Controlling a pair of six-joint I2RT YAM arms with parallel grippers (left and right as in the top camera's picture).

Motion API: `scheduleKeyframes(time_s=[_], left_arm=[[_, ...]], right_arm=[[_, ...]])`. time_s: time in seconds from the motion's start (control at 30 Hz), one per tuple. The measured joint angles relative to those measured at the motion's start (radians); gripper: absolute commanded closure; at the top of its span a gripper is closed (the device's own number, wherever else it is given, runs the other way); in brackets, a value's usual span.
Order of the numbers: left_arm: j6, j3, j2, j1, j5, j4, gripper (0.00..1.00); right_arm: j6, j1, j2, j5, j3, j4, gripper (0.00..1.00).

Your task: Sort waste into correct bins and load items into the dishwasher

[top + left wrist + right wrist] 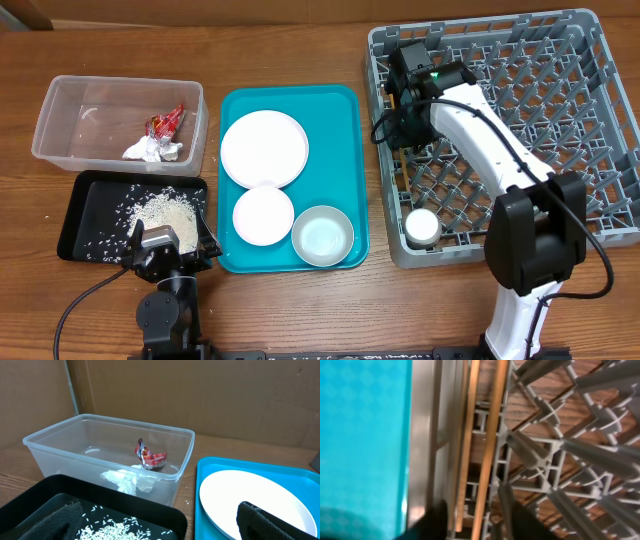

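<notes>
Right wrist shows you what the arm point(480, 130) hides overhead: chopsticks point(495, 425) lying in the rack point(580, 450) along its wall beside the teal tray point(365, 435), with the right tool point(480, 522) parted around them. Beside that tray, the left tool point(165, 525) stands wide open.

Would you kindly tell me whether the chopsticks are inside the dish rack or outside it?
Inside. In the right wrist view both chopsticks lie side by side in the dish rack, along its wall.
</notes>
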Motion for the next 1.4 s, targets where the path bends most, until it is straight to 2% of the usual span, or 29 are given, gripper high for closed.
scheduleKeyframes(time_s=[0.13,0.27,0.43,0.53,0.57,0.63,0.67,0.8,0.93,0.97,1.0,1.03,1.2,1.4], left_arm=[[0.0,0.0,0.0,0.0,0.0,0.0,0.0],[0.0,0.0,0.0,0.0,0.0,0.0,0.0],[0.0,0.0,0.0,0.0,0.0,0.0,0.0],[0.0,0.0,0.0,0.0,0.0,0.0,0.0],[0.0,0.0,0.0,0.0,0.0,0.0,0.0],[0.0,0.0,0.0,0.0,0.0,0.0,0.0],[0.0,0.0,0.0,0.0,0.0,-0.001,0.0],[0.0,0.0,0.0,0.0,0.0,0.0,0.0],[0.0,0.0,0.0,0.0,0.0,0.0,0.0],[0.0,0.0,0.0,0.0,0.0,0.0,0.0],[0.0,0.0,0.0,0.0,0.0,0.0,0.0],[0.0,0.0,0.0,0.0,0.0,0.0,0.0],[0.0,0.0,0.0,0.0,0.0,0.0,0.0],[0.0,0.0,0.0,0.0,0.0,0.0,0.0]], right_arm=[[0.028,0.001,-0.023,0.005,0.006,-0.022,0.47],[0.06,0.025,-0.142,-0.058,0.007,-0.014,0.47],[0.111,0.15,-0.372,-0.131,0.046,-0.116,0.47],[0.135,0.237,-0.42,-0.135,0.039,-0.195,0.45],[0.157,0.287,-0.428,-0.132,0.009,-0.193,0.42],[0.211,0.392,-0.425,-0.092,-0.092,-0.14,0.25],[0.226,0.431,-0.42,-0.076,-0.137,-0.113,0.21],[0.342,0.571,-0.38,0.031,-0.375,0.088,0.19],[0.402,0.556,-0.376,0.06,-0.52,0.206,0.19],[0.403,0.526,-0.376,0.052,-0.533,0.216,0.23],[0.401,0.502,-0.376,0.042,-0.535,0.225,0.32],[0.397,0.479,-0.376,0.031,-0.536,0.234,0.34],[0.363,0.38,-0.372,-0.009,-0.544,0.251,0.6],[0.312,0.375,-0.298,-0.068,-0.56,0.268,0.62]])
